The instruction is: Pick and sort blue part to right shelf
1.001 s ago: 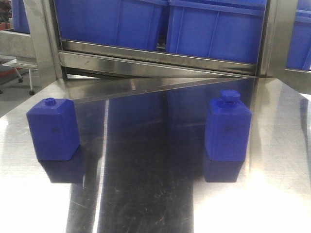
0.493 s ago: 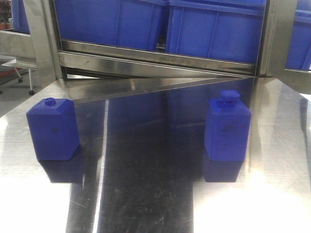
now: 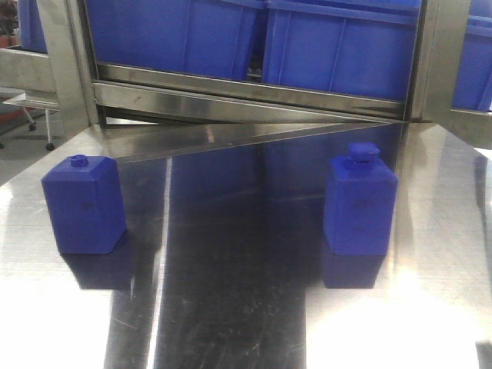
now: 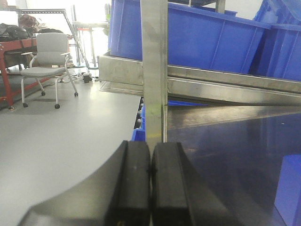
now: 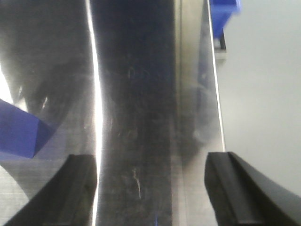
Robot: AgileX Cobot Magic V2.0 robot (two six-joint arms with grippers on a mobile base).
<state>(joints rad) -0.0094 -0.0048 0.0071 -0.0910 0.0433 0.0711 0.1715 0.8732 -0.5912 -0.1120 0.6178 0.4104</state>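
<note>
Right wrist view puts the nearest things first: the right pincer hangs over the desk with its two fingers spread wide. Only bare steel lies between them. A blue corner at the left border of that view is probably the blue part, off to the side of the gap and not inside it.

From the left wrist view, the left pincer has its fingers pressed together with nothing held.

In the front view, the blue part stands upright on the right half of the desk, its chunky cap on top and nothing touching it. The squat blue block stands well apart from it on the left half, about as far back.

Beyond the far edge of the desk rises the steel rack, loaded with blue bins. The right shelf shows only as a strip at the far right border.

As I judge it, nothing of the task is done yet. The part has not been gripped or lifted. What remains is the reach, closing on the part, carrying it right and setting it on the shelf.
</note>
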